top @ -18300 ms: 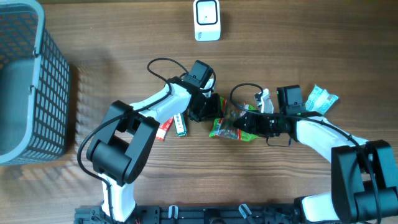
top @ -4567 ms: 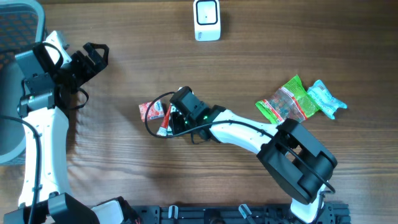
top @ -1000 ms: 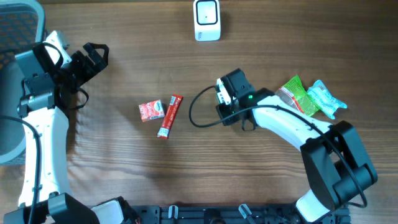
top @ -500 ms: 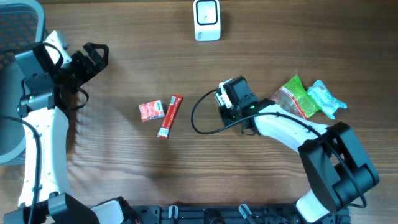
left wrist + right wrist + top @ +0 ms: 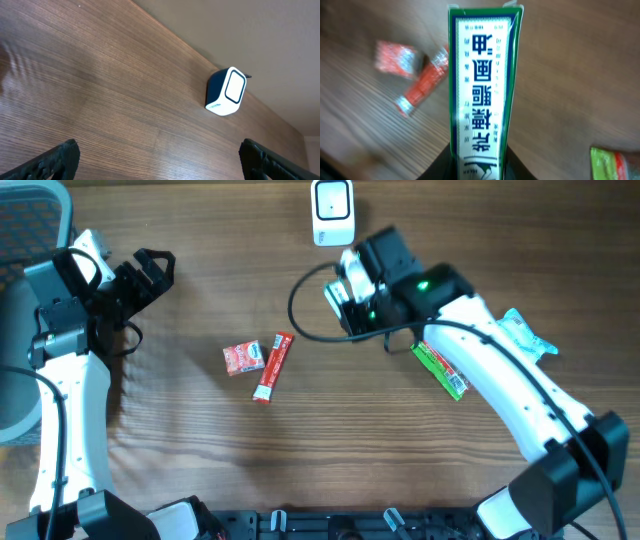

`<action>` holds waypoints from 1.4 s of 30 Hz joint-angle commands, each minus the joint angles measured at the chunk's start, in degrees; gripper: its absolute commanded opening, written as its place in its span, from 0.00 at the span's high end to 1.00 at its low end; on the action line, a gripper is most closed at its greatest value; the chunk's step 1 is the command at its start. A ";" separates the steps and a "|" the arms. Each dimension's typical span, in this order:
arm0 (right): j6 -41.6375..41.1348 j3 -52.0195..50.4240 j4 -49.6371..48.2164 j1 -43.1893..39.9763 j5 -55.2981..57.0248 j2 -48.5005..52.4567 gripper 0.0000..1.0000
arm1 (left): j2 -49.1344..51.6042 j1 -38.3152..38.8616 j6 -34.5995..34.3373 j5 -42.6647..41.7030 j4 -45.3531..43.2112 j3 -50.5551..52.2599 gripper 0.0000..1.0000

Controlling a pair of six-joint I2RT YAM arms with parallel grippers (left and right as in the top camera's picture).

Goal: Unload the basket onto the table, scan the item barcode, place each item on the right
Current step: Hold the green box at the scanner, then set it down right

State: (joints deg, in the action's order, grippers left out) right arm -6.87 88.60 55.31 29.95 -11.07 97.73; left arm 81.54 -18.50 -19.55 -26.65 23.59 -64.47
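My right gripper is shut on a narrow green and white box printed with blue characters, and holds it above the table. In the overhead view the box hangs just below the white barcode scanner at the table's far edge. No barcode shows on the box face turned to the wrist camera. My left gripper is open and empty at the far left. In the left wrist view the left gripper looks across bare wood to the scanner.
A red packet and a red stick pack lie left of centre. A green packet and a teal packet lie on the right, partly under my right arm. A grey basket stands at the far left.
My right gripper has tightened on the box and carried it up and away from the table's middle, toward the scanner. The left arm has not moved.
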 commanded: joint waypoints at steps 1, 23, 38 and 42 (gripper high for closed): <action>-0.83 15.21 7.32 -3.08 -9.94 2.62 0.78 | 0.00 -0.15 1.31 -0.26 -0.13 -0.15 0.00; -35.06 39.54 -45.90 -20.65 -56.43 53.51 0.78 | 0.00 -0.15 1.31 -0.24 -0.13 -0.15 0.00; -39.85 39.19 -44.26 -20.28 -52.02 53.90 0.82 | 0.00 -0.15 1.31 -0.26 -0.13 -0.15 0.00; -35.54 39.21 -37.94 -20.55 -49.81 49.09 0.88 | 0.00 -0.15 1.31 -0.26 -0.13 -0.15 0.00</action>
State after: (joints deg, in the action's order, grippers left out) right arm -45.93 127.22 14.72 9.34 -61.73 151.02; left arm 81.54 -18.50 -19.53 -26.63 23.62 -64.47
